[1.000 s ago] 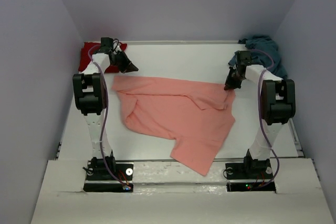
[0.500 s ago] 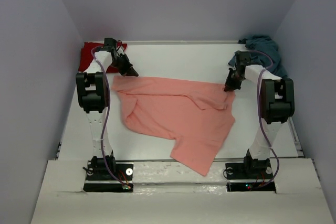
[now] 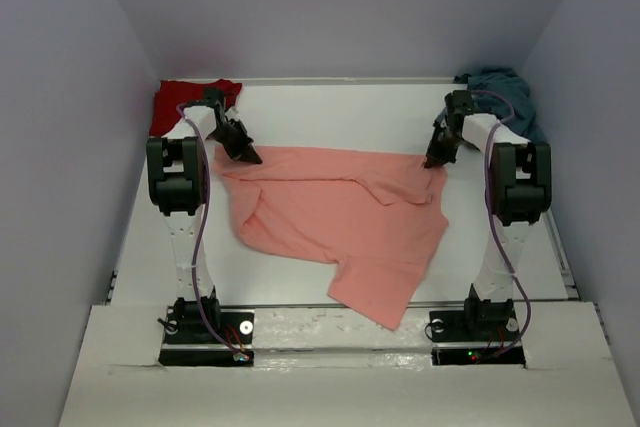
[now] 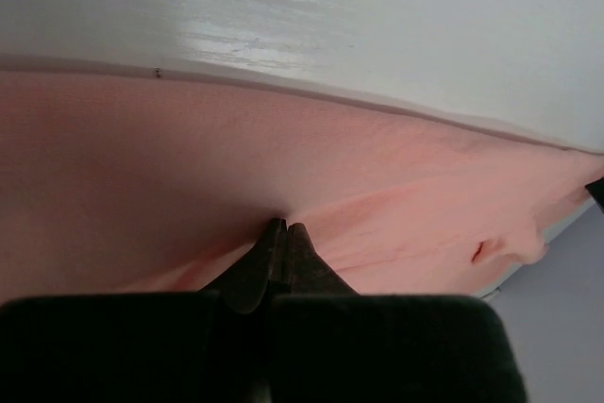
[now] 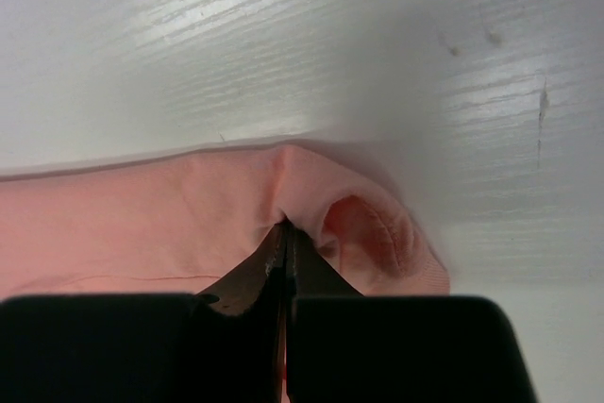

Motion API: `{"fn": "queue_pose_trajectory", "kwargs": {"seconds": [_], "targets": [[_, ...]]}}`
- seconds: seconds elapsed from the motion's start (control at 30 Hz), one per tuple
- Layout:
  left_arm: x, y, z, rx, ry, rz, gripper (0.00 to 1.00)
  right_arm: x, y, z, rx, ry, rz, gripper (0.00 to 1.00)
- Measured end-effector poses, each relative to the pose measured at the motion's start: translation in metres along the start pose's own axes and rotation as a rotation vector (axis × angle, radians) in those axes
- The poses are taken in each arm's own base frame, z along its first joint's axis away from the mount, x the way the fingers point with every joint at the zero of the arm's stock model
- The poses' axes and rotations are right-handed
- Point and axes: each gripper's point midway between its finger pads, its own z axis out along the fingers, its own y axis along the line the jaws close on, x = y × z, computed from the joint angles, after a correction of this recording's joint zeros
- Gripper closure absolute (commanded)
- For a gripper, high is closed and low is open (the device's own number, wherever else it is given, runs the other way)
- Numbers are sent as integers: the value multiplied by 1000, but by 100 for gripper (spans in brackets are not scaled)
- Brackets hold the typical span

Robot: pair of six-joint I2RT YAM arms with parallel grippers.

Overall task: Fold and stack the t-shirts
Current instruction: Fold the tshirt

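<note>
The salmon-pink shirt (image 3: pixel 340 217) lies spread and rumpled across the middle of the white bench (image 3: pixel 340 112), one part reaching toward the near edge. The left tool (image 3: pixel 250 155) is clenched on the shirt's far-left corner, and the cloth puckers at its tips in the left wrist view (image 4: pixel 280 233). The right tool (image 3: pixel 433 159) pinches a fold at the far-right corner (image 5: pixel 285 233). The dark red shirt (image 3: pixel 175 102) sits in the far-left corner, partly hidden behind the left arm, perhaps bunched. The teal-blue shirt (image 3: pixel 500 87) is heaped in the far-right corner.
</note>
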Motion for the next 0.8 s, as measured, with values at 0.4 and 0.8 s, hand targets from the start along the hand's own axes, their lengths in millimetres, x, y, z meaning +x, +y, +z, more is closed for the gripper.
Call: {"fn": "queue_pose_trajectory", "kwargs": {"seconds": [0.4,0.8], "targets": [[4,5,4,4,-25,-35,100,-43,8,15,37,-11,-7,100],[-8,1,3,-3,-82,-67,100,-99,29,34,15,-77,-13,100]]}}
